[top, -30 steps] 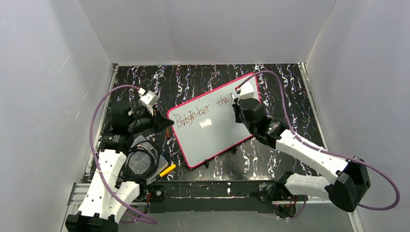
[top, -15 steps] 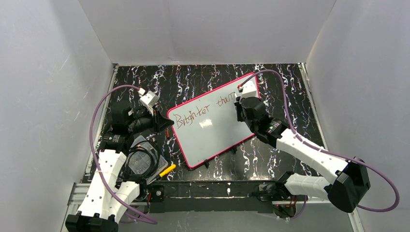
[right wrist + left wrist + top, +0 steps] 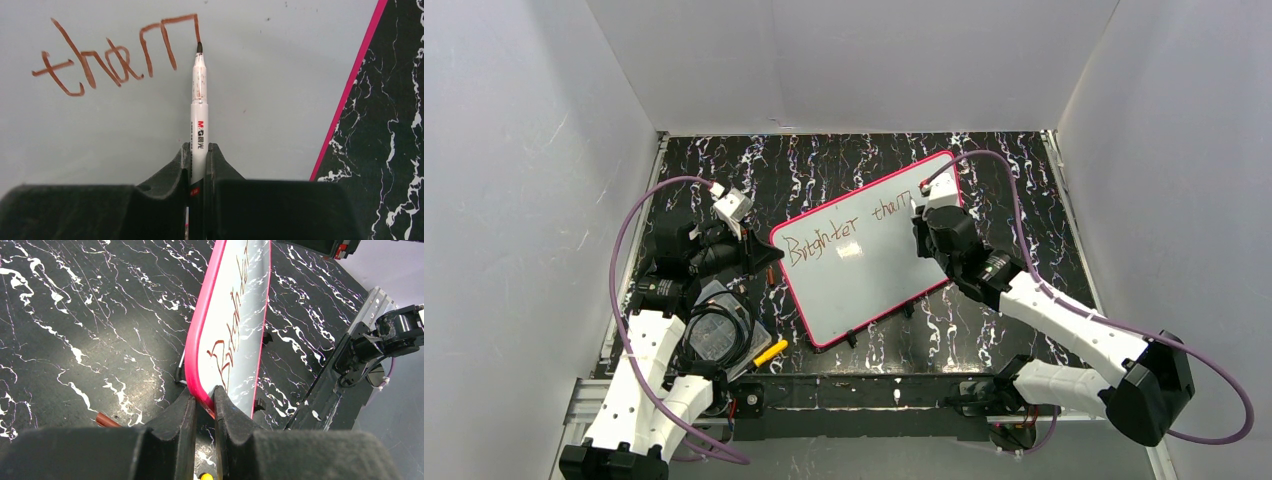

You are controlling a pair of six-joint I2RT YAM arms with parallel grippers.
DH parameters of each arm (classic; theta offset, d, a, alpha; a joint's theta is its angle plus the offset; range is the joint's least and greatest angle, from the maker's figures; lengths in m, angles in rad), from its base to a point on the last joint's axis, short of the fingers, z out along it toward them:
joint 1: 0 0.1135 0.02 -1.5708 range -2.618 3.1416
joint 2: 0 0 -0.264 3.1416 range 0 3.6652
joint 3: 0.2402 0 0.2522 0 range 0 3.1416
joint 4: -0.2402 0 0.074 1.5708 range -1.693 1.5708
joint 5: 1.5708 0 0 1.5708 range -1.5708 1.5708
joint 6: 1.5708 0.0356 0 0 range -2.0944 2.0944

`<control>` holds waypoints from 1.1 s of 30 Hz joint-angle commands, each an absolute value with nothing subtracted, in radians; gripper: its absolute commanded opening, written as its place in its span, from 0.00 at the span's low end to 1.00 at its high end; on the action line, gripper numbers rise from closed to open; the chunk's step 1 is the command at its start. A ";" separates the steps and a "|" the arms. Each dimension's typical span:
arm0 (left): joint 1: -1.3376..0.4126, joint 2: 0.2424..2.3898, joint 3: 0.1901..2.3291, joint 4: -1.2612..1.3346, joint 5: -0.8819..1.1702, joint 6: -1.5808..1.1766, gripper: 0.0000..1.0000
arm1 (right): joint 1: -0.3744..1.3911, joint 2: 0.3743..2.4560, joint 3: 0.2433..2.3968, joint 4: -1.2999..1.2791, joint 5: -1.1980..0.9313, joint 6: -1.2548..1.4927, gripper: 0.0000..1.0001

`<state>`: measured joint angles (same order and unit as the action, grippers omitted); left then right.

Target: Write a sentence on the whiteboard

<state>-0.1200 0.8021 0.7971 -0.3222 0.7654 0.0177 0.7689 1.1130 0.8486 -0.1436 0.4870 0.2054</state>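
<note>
Finishing "than" of sentence on whiteboard, right fingers clamping marker, left fingers pinching its edge; next, probably lift tip, start lower line.

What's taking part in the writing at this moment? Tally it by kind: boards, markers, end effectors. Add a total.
whiteboard: 1
marker: 1
end effectors: 2 (left end effector shut on the whiteboard's pink-red frame, right end effector shut on the marker)
Total: 4
</note>
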 commanded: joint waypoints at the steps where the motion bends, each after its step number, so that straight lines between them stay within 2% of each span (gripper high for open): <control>1: -0.124 0.784 0.785 -0.345 0.734 0.102 0.00 | 0.765 1.082 0.815 -0.174 0.460 0.235 0.01; 33: -0.124 0.772 0.777 -0.349 0.734 0.112 0.00 | 0.764 0.999 0.837 -0.183 0.432 0.152 0.01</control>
<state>-0.1204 0.7925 0.7929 -0.3229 0.7662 0.0185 0.7670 1.0313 0.8078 -0.1852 0.4351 0.1745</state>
